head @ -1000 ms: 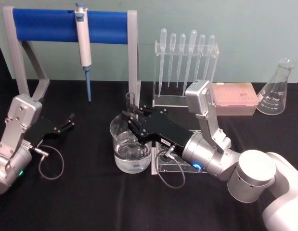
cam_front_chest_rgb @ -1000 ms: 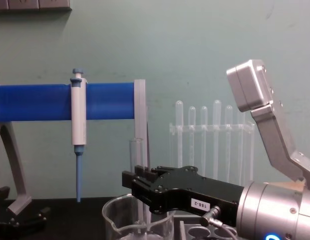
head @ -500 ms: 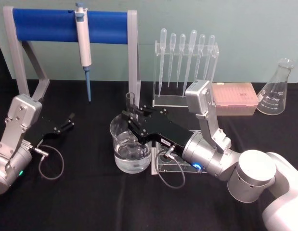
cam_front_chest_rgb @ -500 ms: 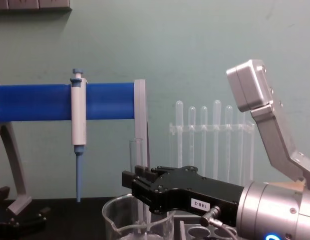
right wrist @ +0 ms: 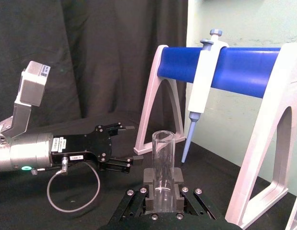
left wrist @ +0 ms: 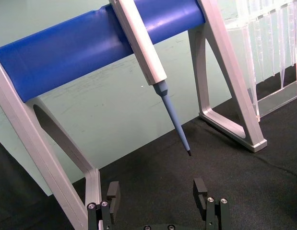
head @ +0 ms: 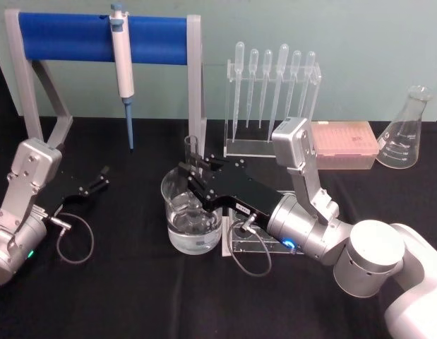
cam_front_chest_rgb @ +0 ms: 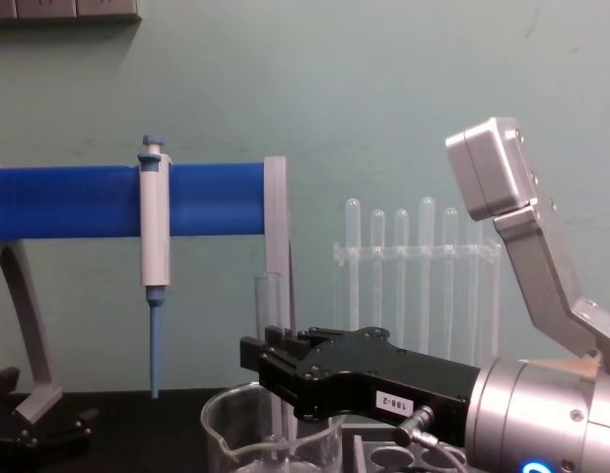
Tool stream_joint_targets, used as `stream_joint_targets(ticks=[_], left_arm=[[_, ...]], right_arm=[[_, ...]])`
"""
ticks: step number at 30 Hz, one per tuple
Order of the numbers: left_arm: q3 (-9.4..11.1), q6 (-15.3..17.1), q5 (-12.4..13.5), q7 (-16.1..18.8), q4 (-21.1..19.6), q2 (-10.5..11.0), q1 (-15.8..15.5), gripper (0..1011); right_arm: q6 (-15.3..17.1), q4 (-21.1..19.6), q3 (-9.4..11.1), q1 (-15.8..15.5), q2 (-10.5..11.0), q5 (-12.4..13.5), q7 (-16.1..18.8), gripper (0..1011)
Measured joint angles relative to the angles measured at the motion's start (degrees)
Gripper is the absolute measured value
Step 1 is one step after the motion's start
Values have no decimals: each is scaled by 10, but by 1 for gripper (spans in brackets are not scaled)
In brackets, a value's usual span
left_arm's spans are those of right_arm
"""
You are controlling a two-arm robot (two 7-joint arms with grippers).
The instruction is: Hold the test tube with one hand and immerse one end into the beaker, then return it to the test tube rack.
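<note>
Test tube (head: pixel 192 150): clear glass, narrow, upright, with its open rim at the top.
Where it is: its lower part is inside the beaker (head: pixel 174 205) and its rim stands above the beaker's rim. Whether its end reaches the liquid cannot be told.
Right gripper (head: pixel 190 180): reaches over the beaker, its black fingers (right wrist: pixel 149 182) clenched on the test tube partway up.
Beaker: wide clear glass with a spout, standing on the black tabletop (head: pixel 133 282). Clear liquid (head: pixel 194 226) fills its lower part.
Test tube rack (head: pixel 241 244): clear, just beside the beaker, under the right gripper's wrist.
Left gripper (head: pixel 103 175): rests at the left of the tabletop, well apart from the beaker, fingers (left wrist: pixel 113 194) spread apart.
Flask (head: pixel 404 131): conical clear glass, at the far right.
</note>
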Motion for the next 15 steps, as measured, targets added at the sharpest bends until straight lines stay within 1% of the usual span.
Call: stream_joint_targets(ticks=[15], left_arm=[[0, 0, 0, 0, 0, 0, 0, 1000]], right_arm=[[0, 0, 0, 0, 0, 0, 0, 224]])
